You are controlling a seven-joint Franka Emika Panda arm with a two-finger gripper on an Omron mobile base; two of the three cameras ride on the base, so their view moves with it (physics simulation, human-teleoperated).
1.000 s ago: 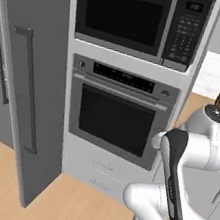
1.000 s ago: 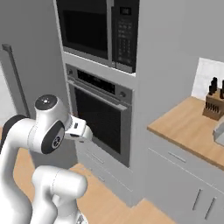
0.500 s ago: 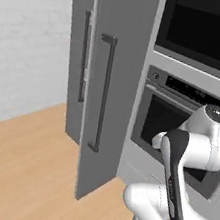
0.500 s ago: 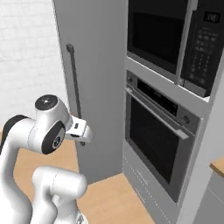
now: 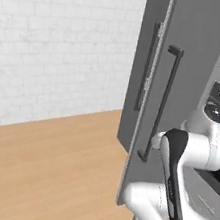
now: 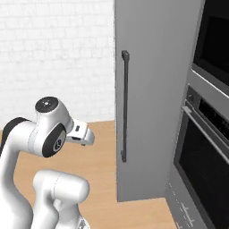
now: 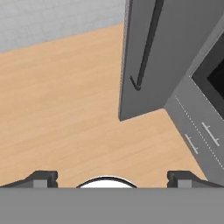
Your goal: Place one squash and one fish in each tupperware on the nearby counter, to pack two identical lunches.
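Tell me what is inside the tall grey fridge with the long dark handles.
Nothing inside shows. The tall grey fridge presents flat door panels and long dark handles; one door stands wide open, but only its outside shows. The doors cover any contents.

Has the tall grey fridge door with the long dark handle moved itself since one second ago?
No. The tall grey fridge door shifted right along with the built-in oven beside it, so the whole picture shifted: the camera moved.

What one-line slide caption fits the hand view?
Open, empty claw faces the wooden floor beside a tall grey fridge door and oven drawers.
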